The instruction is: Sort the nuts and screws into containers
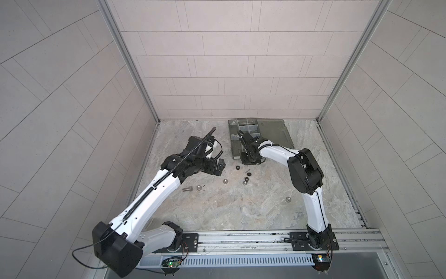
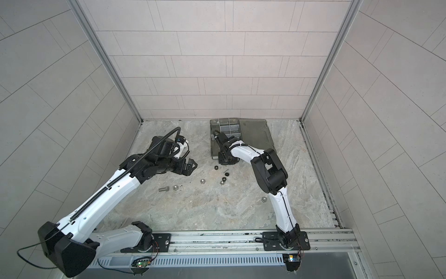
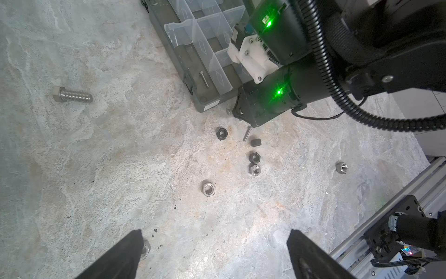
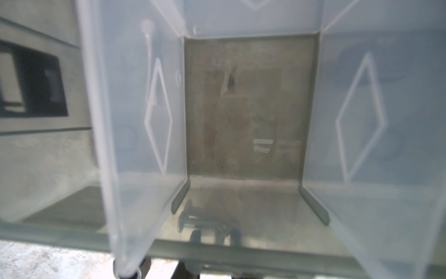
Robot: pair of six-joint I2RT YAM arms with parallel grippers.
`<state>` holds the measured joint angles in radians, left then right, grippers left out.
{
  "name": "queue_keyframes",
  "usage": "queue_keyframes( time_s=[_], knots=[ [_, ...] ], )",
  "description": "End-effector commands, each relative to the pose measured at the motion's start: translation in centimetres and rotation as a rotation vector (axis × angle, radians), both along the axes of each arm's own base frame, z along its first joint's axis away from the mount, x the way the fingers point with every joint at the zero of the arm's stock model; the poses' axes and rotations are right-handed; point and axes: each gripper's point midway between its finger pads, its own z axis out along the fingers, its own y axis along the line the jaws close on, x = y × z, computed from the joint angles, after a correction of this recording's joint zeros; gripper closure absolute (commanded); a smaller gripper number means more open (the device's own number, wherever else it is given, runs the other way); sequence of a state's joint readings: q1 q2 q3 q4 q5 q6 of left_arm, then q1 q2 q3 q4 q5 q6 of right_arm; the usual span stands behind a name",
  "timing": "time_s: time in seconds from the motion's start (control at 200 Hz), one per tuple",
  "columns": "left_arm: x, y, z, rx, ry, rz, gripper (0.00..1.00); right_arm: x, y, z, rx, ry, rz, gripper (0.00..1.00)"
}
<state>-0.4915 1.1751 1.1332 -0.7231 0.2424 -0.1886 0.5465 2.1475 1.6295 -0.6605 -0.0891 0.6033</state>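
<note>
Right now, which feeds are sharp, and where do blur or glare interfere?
Right wrist view: soft and hazy, milky translucent plastic dividers filling the frame close up. Left wrist view: crisp, the thick silver hex-head bolt shows threads; green lights flare on the black right arm. Both top views: sharp, wide-angle, small black hex nuts tiny.

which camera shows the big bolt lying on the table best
The left wrist view: the big bolt lies close, hex head and threads sharp. In both top views it is a small grey stub. The right wrist view misses it.
</note>
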Motion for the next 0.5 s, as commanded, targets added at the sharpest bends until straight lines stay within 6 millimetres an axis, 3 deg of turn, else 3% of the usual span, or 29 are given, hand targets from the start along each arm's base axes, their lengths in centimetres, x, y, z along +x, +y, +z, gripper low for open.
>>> queue_keyframes(
  time_s=[0.0, 0.29, 0.495],
  knots=[
    [0.4, -0.3, 1.1, -0.002, -0.025, -0.010, 0.00, -1.3, -1.0, -2.3, -0.031, 0.072, -0.020, 0.79],
    [0.7, -0.4, 1.3, 0.000, -0.025, -0.007, 0.00, -2.2, -1.8, -3.3, -0.059, 0.102, -0.034, 0.92],
    [0.6, -0.2, 1.5, 0.001, -0.030, 0.001, 0.00, -2.1, -2.0, -2.4, -0.066, 0.087, -0.028, 0.98]
  ],
)
